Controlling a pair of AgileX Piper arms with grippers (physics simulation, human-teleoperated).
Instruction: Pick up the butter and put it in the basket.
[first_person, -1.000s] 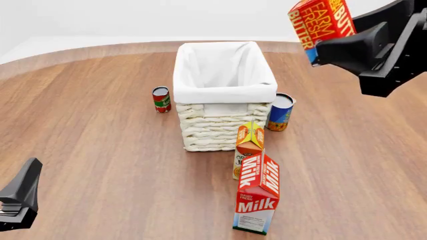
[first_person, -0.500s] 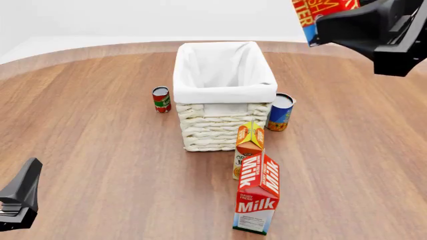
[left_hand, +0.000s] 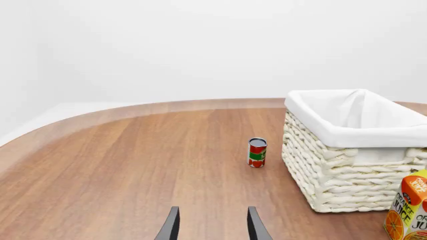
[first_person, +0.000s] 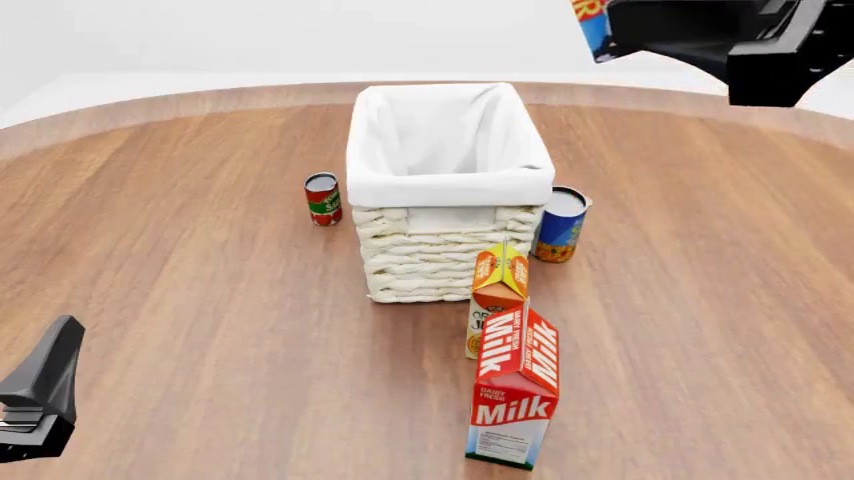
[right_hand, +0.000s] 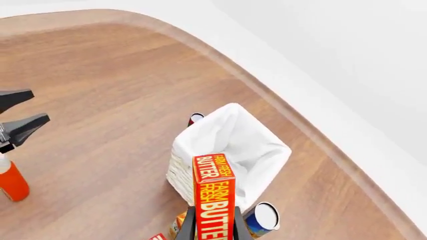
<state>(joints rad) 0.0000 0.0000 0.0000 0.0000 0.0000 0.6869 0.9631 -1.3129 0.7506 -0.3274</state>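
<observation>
Round wooden table (first_person: 187, 260), pale rim, plain white surroundings, soft even light

- The front view looks forward and down from above the near side of the table (first_person: 200, 280), with the basket (first_person: 447, 175) centred and fairly near.
- The left wrist view sits low, near the tabletop, facing the basket (left_hand: 347, 150) from its near-left side.
- The right wrist view looks steeply down from high above the basket (right_hand: 230, 150).
- All three share the basket and the small red can (first_person: 322, 199) beside it.
</observation>
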